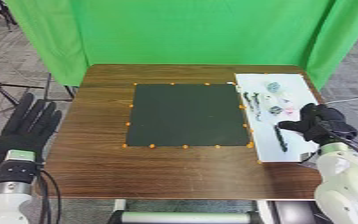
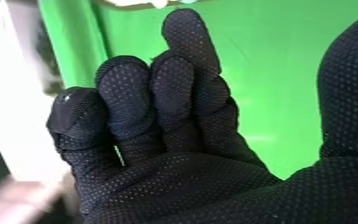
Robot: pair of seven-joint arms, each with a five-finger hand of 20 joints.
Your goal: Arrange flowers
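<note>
Right hand (image 1: 329, 125): right side of the frame, at the right edge of the white sheet (image 1: 269, 153); fingers partly curled, thumb set wide apart. Left hand (image 1: 20, 130): left edge of the frame, beside the surface (image 1: 87, 170); fingers straight, spread wide. Small flower pieces (image 1: 274, 87) and slender dark pieces (image 1: 280, 138) lie on the sheet. Black mat (image 1: 189, 115): centre of the frame, left of the sheet.

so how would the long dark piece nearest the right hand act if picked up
The dark piece is thin, so probably light, and may dip if pinched at one end. Lying flat on the white sheet, it seems likelier to slide than tip when pushed.
</note>
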